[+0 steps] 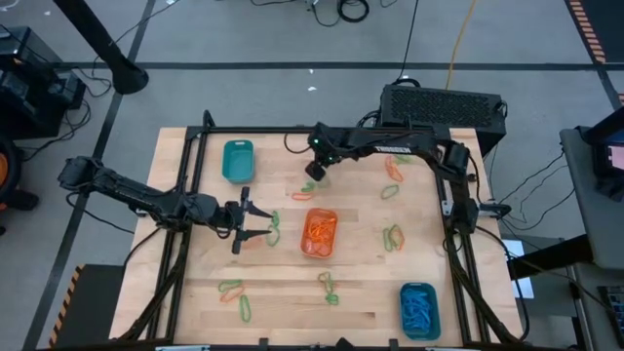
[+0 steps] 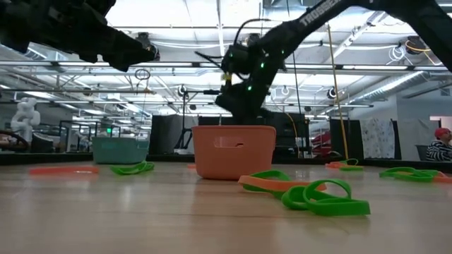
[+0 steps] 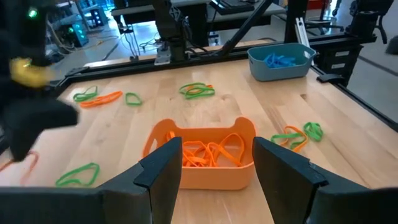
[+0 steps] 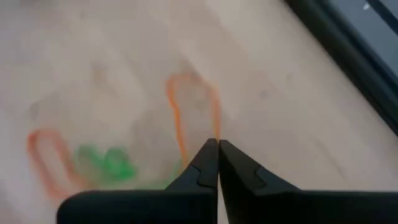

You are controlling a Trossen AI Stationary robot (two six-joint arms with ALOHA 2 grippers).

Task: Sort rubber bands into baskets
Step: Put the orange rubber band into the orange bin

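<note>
Currently: right gripper (image 4: 217, 144) pinched together on an orange rubber band (image 4: 193, 112) beyond the orange basket (image 1: 319, 232); next, lift and carry to it. Left gripper (image 1: 255, 222) apart, waiting beside it.

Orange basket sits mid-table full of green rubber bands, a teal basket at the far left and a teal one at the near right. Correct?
Not quite. The orange basket holds orange rubber bands, not green, as the left wrist view shows. The teal baskets and sit as you say.

Overhead down on table (image 1: 292, 302), low level view, both sharing orange basket (image 1: 319, 233)
</note>
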